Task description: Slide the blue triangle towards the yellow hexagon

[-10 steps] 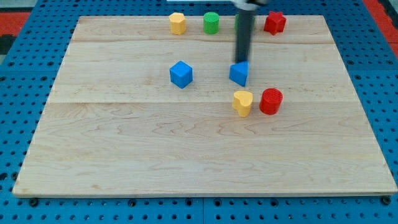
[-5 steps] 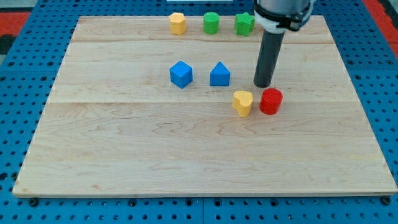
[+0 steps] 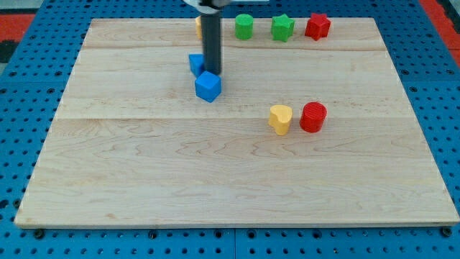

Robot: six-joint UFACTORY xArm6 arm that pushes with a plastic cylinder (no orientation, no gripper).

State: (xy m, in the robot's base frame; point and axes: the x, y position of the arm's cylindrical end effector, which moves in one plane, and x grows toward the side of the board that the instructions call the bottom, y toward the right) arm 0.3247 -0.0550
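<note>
The blue triangle (image 3: 195,63) lies in the upper middle of the wooden board (image 3: 144,180), its right part hidden by my rod. My tip (image 3: 213,73) is down on the board against the triangle's right side, just above the blue cube (image 3: 208,87). The yellow hexagon (image 3: 198,27) sits at the view's top, above the triangle, and is mostly hidden behind the rod; only its left edge shows.
A green cylinder (image 3: 244,26), a green star (image 3: 282,28) and a red star (image 3: 317,26) line the top edge. A yellow heart (image 3: 280,119) and a red cylinder (image 3: 313,116) stand side by side right of centre.
The rod swung from right of the blue triangle to the left. The triangle moved left and up, past the blue cube, closer to the yellow hexagon.
</note>
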